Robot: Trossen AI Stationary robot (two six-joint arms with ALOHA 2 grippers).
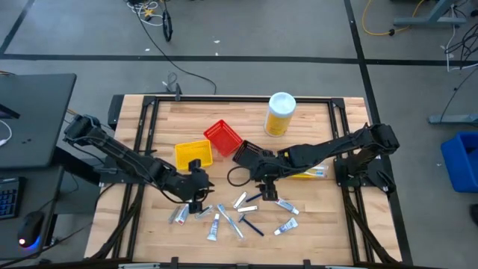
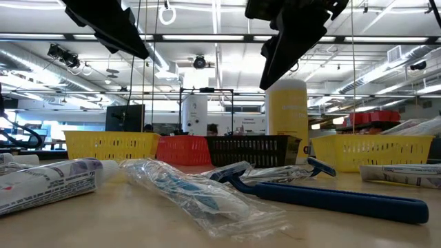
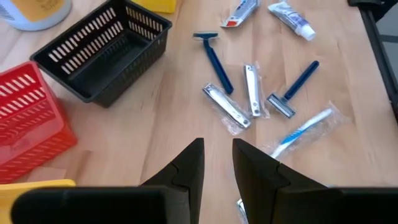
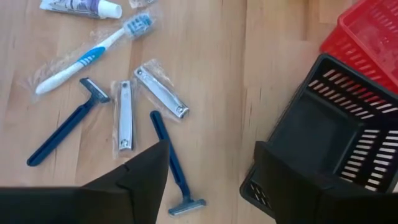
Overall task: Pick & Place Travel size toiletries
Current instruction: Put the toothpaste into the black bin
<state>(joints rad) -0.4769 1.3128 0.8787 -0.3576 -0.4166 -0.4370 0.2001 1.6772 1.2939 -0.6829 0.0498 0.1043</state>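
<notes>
The toiletries lie loose on the wood near the table's near edge: white tubes (image 1: 214, 228), two blue razors (image 1: 250, 224) and a wrapped toothbrush (image 1: 231, 222). The left wrist view shows two blue razors (image 3: 214, 59), two wrapped nail clippers (image 3: 227, 107), a toothbrush (image 3: 305, 130) and tubes (image 3: 292, 17). My left gripper (image 1: 196, 187) (image 3: 217, 149) hovers over them, its fingers a narrow gap apart and empty. My right gripper (image 1: 265, 185) (image 4: 211, 149) hangs partly open and empty above a razor (image 4: 174, 168), beside the black bin (image 4: 329, 143).
Behind the toiletries stand a yellow bin (image 1: 193, 153), a red bin (image 1: 222, 136) and a black bin (image 1: 250, 155). The big yellow bottle (image 1: 280, 113) stands farther back. A second yellow bin (image 1: 306, 173) sits under my right arm. A black cord loop (image 1: 237, 177) lies between the grippers.
</notes>
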